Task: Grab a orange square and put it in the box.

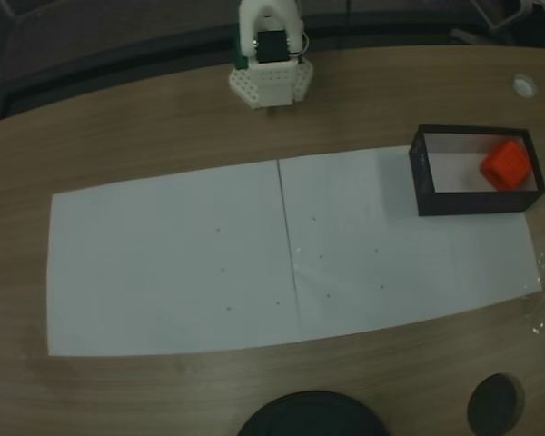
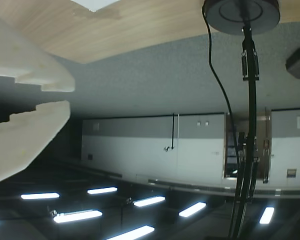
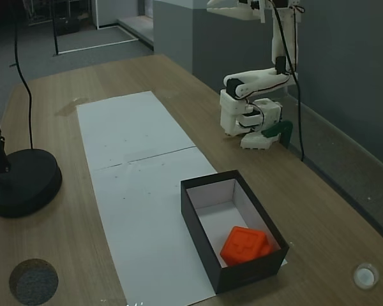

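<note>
The orange square (image 1: 506,164) lies inside the box (image 1: 422,177) at the right end of the table, tipped against the far right corner. In the other fixed view the orange square (image 3: 244,245) rests in the near end of the box (image 3: 198,223). The white arm (image 1: 271,54) is folded back over its base at the table's far edge, well away from the box. My gripper (image 3: 212,7) is raised high and points away from the table. In the wrist view my gripper (image 2: 69,95) has its white fingertips (image 2: 50,117) almost touching, with nothing between them.
Two white paper sheets (image 1: 173,263) cover the table's middle. A large black round stand base (image 3: 22,182) with a pole and cable stands near the front edge, with a small dark disc (image 3: 33,280) beside it. A small white cap (image 1: 524,86) lies behind the box.
</note>
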